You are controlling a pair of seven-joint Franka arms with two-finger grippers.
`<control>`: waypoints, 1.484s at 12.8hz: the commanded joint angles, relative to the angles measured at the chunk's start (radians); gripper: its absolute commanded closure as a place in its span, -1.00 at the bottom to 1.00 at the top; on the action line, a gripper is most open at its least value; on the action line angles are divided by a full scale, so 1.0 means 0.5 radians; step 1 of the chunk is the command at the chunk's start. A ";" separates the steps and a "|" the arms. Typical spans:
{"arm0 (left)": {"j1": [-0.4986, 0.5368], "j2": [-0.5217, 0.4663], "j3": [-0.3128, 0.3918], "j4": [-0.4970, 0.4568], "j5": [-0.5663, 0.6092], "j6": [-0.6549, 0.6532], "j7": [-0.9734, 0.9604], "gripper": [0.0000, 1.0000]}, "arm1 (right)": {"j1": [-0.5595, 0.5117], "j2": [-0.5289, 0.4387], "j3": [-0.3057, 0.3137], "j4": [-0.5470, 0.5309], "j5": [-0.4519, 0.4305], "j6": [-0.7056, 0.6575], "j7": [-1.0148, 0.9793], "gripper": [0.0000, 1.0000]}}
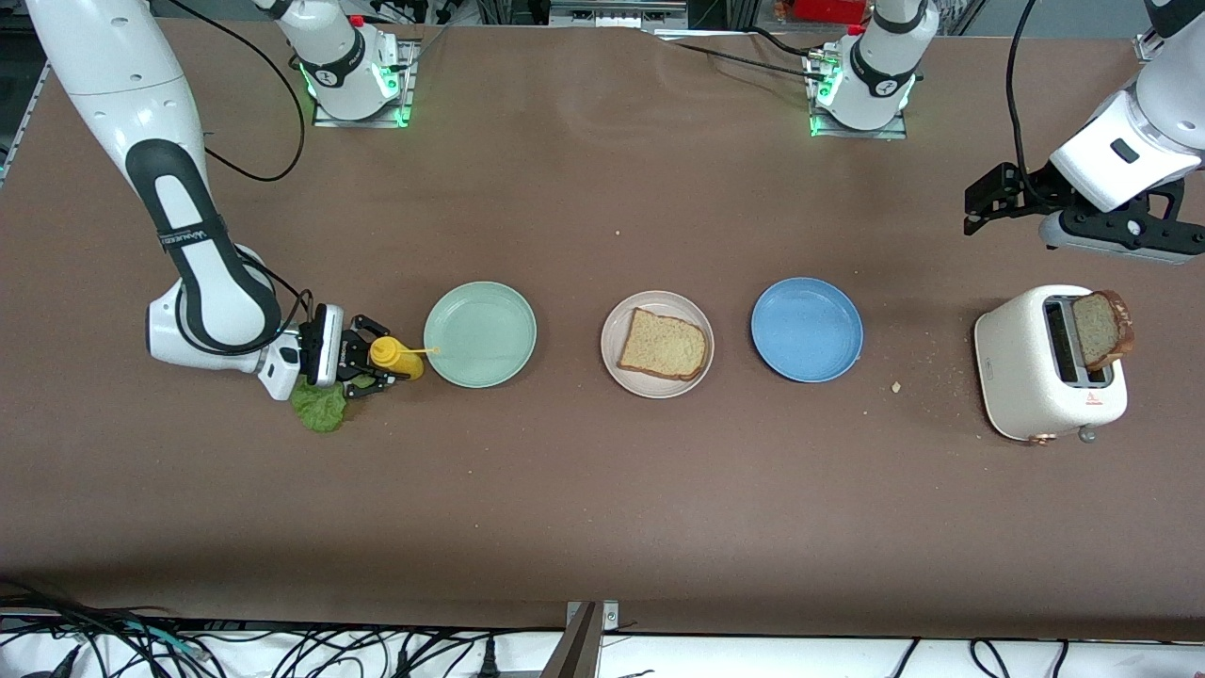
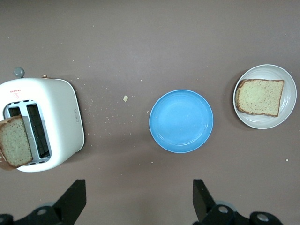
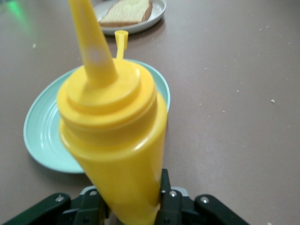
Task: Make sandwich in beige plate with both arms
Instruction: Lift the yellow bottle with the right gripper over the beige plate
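The beige plate sits mid-table with one bread slice on it; both show in the left wrist view, plate and slice. A second slice sticks out of the white toaster. A green lettuce leaf lies on the table under the right hand. My right gripper is low beside the mint plate, closing on a yellow sauce bottle whose nozzle points over that plate. My left gripper hangs open and empty over the table by the toaster.
A mint-green plate lies toward the right arm's end and a blue plate toward the left arm's end, either side of the beige plate. Crumbs dot the table between the blue plate and the toaster.
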 commanded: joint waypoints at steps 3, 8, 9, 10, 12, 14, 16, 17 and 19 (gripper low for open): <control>-0.015 -0.009 0.017 -0.001 -0.039 -0.017 0.003 -1.00 | 0.100 -0.325 0.047 -0.014 -0.878 0.035 1.009 1.00; -0.015 -0.012 0.017 -0.001 -0.039 -0.020 0.003 -1.00 | 0.492 -0.466 0.047 0.026 -1.458 0.032 1.933 1.00; -0.015 -0.009 0.017 -0.001 -0.039 -0.017 0.003 -1.00 | 0.603 -0.470 0.038 0.035 -1.554 0.032 2.135 1.00; -0.015 -0.012 0.017 -0.001 -0.039 -0.020 0.003 -1.00 | 0.716 -0.473 0.020 0.041 -1.643 0.032 2.319 1.00; -0.009 -0.012 0.017 -0.001 -0.039 -0.020 0.006 -1.00 | 1.071 -0.454 -0.142 0.087 -1.741 0.020 2.654 1.00; -0.006 -0.009 0.017 -0.001 -0.039 -0.020 0.006 -1.00 | 1.427 -0.409 -0.372 0.148 -1.748 0.011 2.875 1.00; -0.009 -0.009 0.017 -0.001 -0.039 -0.020 0.006 -1.00 | 1.689 -0.308 -0.572 0.231 -1.754 -0.032 2.968 1.00; -0.009 -0.009 0.017 -0.001 -0.039 -0.020 0.006 -1.00 | 1.747 -0.246 -0.612 0.274 -1.800 -0.044 3.008 1.00; -0.006 -0.009 0.017 -0.001 -0.039 -0.032 0.006 -1.00 | 1.806 -0.121 -0.637 0.372 -1.971 -0.057 3.131 1.00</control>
